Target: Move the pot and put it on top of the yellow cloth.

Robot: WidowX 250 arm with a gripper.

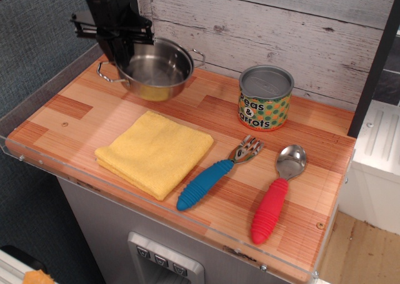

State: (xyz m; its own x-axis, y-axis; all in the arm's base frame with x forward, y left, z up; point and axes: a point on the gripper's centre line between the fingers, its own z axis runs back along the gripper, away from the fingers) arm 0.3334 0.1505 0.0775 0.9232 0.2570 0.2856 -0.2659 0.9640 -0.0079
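The shiny steel pot with wire loop handles hangs in the air above the back left of the wooden counter, tilted slightly. My black gripper is shut on the pot's left rim and holds it up. The yellow cloth lies folded flat on the counter in front of the pot, toward the front left. The pot is above and behind the cloth, not over it.
A green "peas & carrots" can stands at the back middle. A blue-handled fork and a red-handled spoon lie right of the cloth. A white plank wall runs behind; a clear rim edges the counter.
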